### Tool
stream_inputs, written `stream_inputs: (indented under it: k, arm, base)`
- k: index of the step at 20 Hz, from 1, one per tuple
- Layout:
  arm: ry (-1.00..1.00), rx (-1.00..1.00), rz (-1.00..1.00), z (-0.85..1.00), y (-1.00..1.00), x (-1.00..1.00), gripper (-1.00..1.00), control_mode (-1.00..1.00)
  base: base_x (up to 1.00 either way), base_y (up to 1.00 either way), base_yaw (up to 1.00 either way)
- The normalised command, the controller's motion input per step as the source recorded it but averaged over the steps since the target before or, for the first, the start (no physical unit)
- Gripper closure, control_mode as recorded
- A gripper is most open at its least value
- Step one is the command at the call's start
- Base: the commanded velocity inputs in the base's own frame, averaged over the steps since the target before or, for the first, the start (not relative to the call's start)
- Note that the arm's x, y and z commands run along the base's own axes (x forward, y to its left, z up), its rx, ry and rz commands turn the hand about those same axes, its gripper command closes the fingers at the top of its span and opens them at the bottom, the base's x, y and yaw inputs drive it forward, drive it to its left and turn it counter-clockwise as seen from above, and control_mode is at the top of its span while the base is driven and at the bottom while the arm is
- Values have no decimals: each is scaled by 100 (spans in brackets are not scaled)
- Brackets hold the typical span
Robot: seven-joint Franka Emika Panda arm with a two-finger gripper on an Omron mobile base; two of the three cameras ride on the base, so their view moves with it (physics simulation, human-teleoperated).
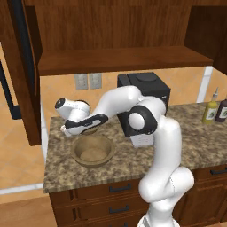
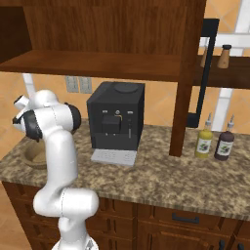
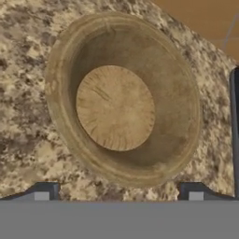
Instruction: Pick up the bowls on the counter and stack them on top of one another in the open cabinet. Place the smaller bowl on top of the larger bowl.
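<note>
Tan-brown larger bowl (image 1: 93,150) rests on the granite table (image 1: 186,146), at 6 o'clock of the pincer (image 1: 66,130). Pincer wide and empty, poised over a bowl (image 3: 123,100), likely the smaller one. Open cabinet (image 1: 119,60) shelf at 12 o'clock holds nothing yet; judged: both placements remain.

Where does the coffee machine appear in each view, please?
Left base view: the coffee machine is at centre, against the wall.
Right base view: left of centre, facing the camera.
Hand view: the dark strip at the right edge is probably its side.
Shared landmark: the counter it stands on.
</note>
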Motion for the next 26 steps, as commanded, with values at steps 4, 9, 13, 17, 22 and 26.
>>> stream_inputs:
  k: [4,9,13,17,22,26]
  arm:
    - [0,0,0,-19,6,45,-100,-100]
    - [0,0,0,-24,4,39,-100,-100]
    - [0,0,0,-41,0,11,-100,-100]
    - [0,0,0,-21,0,2,100,-100]
    - [0,0,0,0,-2,0,100,-100]
    - [-4,0,0,3,-5,0,100,-100]
  base:
    - [0,0,0]
    - [0,0,0]
    - [0,0,0]
    - [0,0,0]
    - [0,0,0]
    - [0,0,0]
